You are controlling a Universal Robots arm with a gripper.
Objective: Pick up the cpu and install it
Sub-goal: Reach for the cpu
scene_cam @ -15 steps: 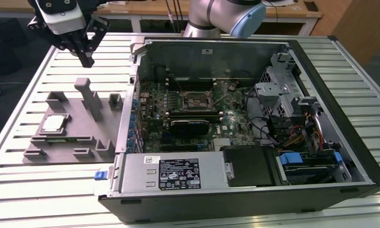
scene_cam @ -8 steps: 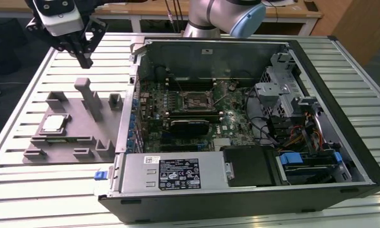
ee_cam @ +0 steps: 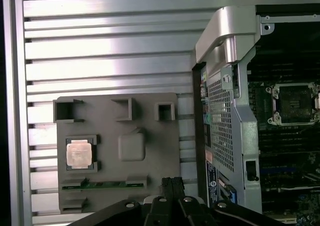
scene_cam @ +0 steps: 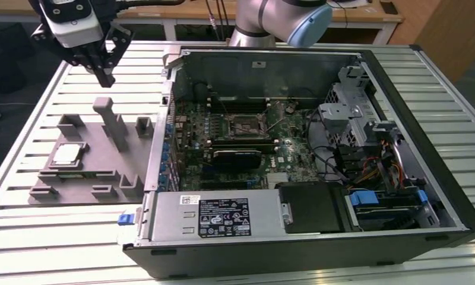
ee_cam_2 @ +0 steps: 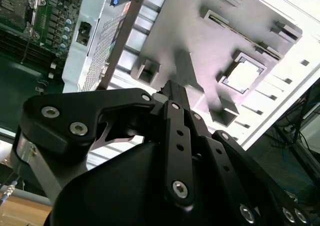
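Overhead, pincer [scene_cam: 104, 80] hangs clear; cpu [scene_cam: 66, 155] in tray [scene_cam: 103, 163].

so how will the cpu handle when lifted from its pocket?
The cpu looks like a thin flat plate, so it is probably stiff and light. Its smooth metal top may be slippery. It sits recessed in the grey tray, so little edge is likely exposed.

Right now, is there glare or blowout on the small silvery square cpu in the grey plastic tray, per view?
Second wrist view: the small silvery square cpu is blown out to white, as are the metal table slats past it. First wrist view: cpu evenly lit, top plate clear. Exterior view: cpu bright, edges distinct.
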